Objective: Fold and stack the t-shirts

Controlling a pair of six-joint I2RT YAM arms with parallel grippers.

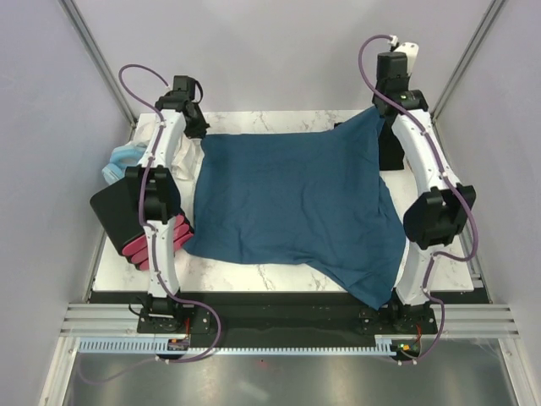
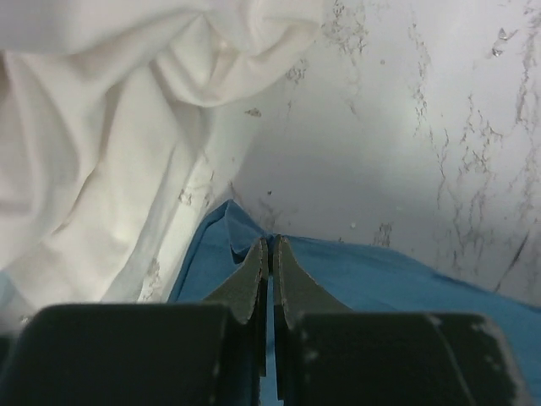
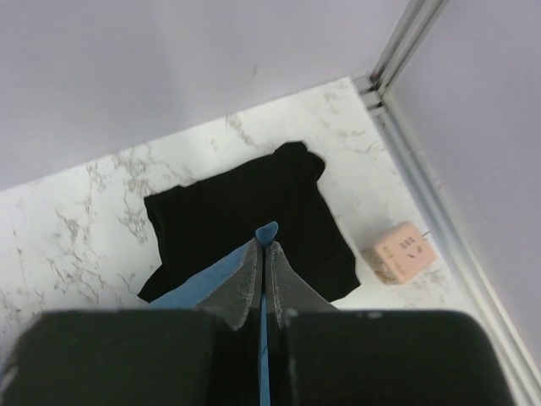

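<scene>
We see the teal shirt (image 1: 296, 199) spread over most of the desk (image 1: 254, 275). Its far edge is stretched left to right between our arms. The left claw (image 2: 270, 245) is pinched narrow on the far left corner and the right claw (image 3: 264, 245) is pinched on the far right one. The cloth's longest run goes diagonally, and its near right corner points at the right arm's base and droops over the desk's near edge. Bare marble shows along the near left and far strips. The folded black shirt (image 3: 245, 228) lies at the far right beside a small cube (image 3: 401, 252) near the rail. A white cloth (image 2: 101, 127) crowds the far left.
</scene>
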